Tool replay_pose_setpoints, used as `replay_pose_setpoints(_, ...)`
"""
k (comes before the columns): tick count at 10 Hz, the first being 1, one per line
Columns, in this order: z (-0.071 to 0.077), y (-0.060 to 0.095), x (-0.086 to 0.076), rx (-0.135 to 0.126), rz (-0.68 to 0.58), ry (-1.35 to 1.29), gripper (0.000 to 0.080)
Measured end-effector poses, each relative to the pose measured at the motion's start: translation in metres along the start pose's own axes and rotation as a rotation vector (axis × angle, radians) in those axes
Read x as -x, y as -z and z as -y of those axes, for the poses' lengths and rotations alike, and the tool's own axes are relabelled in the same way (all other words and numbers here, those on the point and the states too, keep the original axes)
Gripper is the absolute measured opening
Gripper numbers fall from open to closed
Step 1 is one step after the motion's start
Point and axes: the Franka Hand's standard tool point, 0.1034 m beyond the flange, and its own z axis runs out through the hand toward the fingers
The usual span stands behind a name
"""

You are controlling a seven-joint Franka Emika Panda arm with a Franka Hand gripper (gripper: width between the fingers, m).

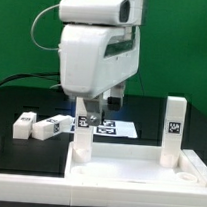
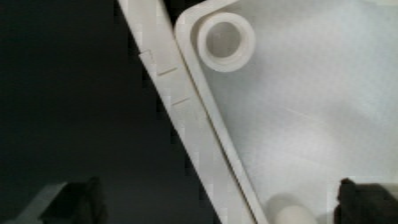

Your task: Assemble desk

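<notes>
Pincer: my pincer (image 1: 91,116) (image 2: 217,200) stands wide and holds nothing; its dark fingertips (image 2: 71,200) sit one on either side of a white rim.
Under the pincer: the desk panel (image 2: 302,120) (image 1: 137,166) lies flat on the black counter (image 1: 16,105); one corner socket (image 2: 224,42) shows bare.
Beside the pincer: a tall tagged leg (image 1: 82,140) stands at the panel's corner on the exterior view's left; I cannot tell whether it is seated.
Farther out: a tagged leg (image 1: 173,126) stands upright at the panel's corner on the exterior view's right. A loose leg (image 1: 25,125) and a second loose leg (image 1: 52,126) lie on the counter to the exterior view's left. The marker board (image 1: 118,126) lies beyond the panel in the exterior view.
Risk, rim: if I descend here, a fingertip could strike the rim and shove the panel, since the rim runs between my fingers.
Risk, near leg: a sideways move could topple the tall tagged leg, which stands just beside my pincer.
Risk, tagged leg: a shoved panel could tilt this leg if it is not fully seated.
</notes>
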Motion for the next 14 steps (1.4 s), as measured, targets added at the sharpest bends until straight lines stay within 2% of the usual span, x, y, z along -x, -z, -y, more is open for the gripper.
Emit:
replay_pose_setpoints(3,-0.001,0.001,0.001,0.002,0.000,-0.236,0.0649)
replay_pose_setpoints(4,-0.003,0.018,0.017,-0.007,0.014,-0.314,0.0649)
replay_pose_setpoints(6,-0.004,0.049,0.071,-0.018,0.006,-0.451,0.0649)
replay_pose_setpoints(7,0.001,0.052,0.103,-0.041,0.005,-0.553,0.0649)
replay_pose_setpoints(8,0.005,0.048,0.119,-0.045,0.012,-0.660,0.0649)
replay_pose_setpoints(9,0.008,0.047,0.116,-0.037,0.004,-0.724,0.0649)
replay_pose_setpoints(13,0.009,0.045,0.114,-0.042,0.006,-0.953,0.0649)
replay_pose_setpoints(14,0.009,0.044,0.119,-0.071,-0.021,-1.082,0.0649)
